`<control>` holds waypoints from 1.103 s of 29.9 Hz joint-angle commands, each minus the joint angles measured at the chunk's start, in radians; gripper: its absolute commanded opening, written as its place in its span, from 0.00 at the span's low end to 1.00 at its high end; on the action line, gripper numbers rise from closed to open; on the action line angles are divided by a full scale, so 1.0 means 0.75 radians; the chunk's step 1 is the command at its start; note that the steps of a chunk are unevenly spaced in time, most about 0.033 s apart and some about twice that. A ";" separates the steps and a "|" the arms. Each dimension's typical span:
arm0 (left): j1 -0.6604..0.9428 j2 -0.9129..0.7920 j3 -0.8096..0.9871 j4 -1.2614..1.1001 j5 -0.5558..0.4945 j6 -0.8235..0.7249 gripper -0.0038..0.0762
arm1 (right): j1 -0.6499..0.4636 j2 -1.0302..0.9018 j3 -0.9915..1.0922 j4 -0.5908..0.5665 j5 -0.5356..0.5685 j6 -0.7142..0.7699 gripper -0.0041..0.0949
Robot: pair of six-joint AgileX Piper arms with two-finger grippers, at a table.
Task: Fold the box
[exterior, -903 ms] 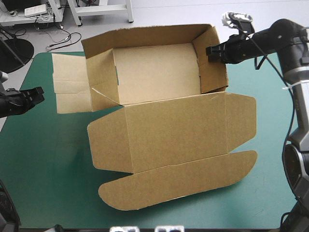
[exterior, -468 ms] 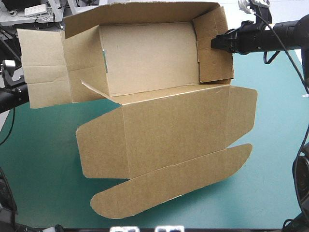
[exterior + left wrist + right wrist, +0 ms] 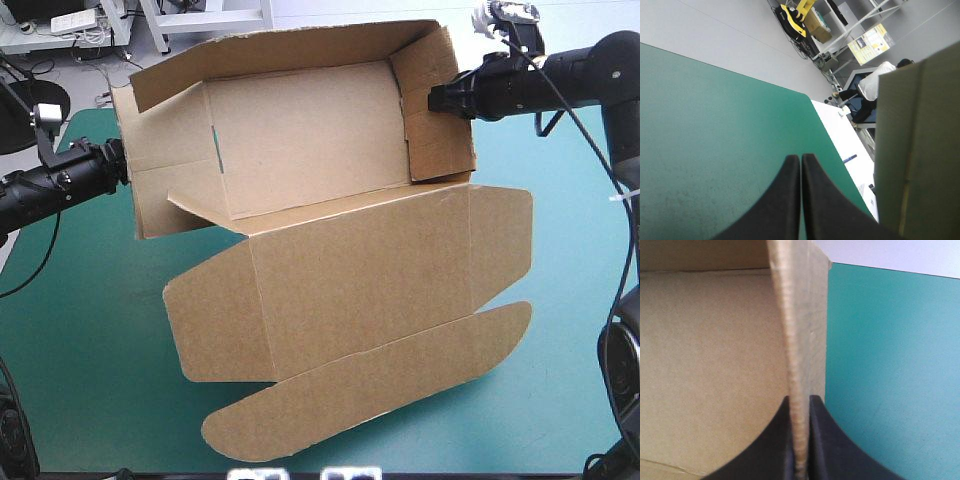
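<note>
In the high view, the left arm [image 3: 55, 185] is seen at 9 o'clock as a slim black tube, matt, with a knobbly section of small housings near the wrist. The right arm [image 3: 570, 80], at 2 o'clock, is built of thicker black segments, rounded and smooth. A small white tie [image 3: 612, 198] is seen on it at 3 o'clock. A large round joint housing [image 3: 622, 370], dark grey with a ringed rim, is found at 4 o'clock. In the wrist views, the left gripper [image 3: 800, 156] and the right gripper [image 3: 800, 398] are shown with black fingers [image 3: 775, 210]. These are broad at the base, curved like fins and narrowed to a blunt tip.
</note>
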 commanded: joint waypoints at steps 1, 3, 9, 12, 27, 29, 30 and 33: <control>-0.030 -0.081 -0.045 -0.111 0.126 -0.010 0.04 | 0.034 -0.041 -0.037 0.043 -0.132 0.030 0.02; -0.045 -0.097 -0.045 -0.108 0.126 -0.012 0.04 | 0.051 -0.040 -0.037 0.042 -0.163 0.034 0.02; -0.097 -0.123 -0.045 -0.091 0.126 -0.037 0.04 | 0.060 -0.023 -0.037 0.029 -0.218 0.052 0.02; -0.105 -0.135 -0.045 -0.080 0.126 -0.037 0.04 | 0.060 -0.020 -0.037 -0.026 -0.224 0.067 0.02; -0.105 -0.187 -0.045 -0.076 0.119 -0.065 0.04 | 0.074 0.045 -0.037 -0.055 -0.269 0.095 0.02; -0.105 -0.187 -0.045 -0.075 0.119 -0.063 0.04 | 0.074 0.051 -0.037 -0.055 -0.272 0.095 0.02; -0.105 -0.187 -0.045 -0.075 0.119 -0.063 0.04 | 0.074 0.054 -0.037 -0.055 -0.272 0.095 0.02; -0.105 -0.187 -0.045 -0.075 0.119 -0.063 0.04 | 0.074 0.054 -0.037 -0.055 -0.280 0.095 0.02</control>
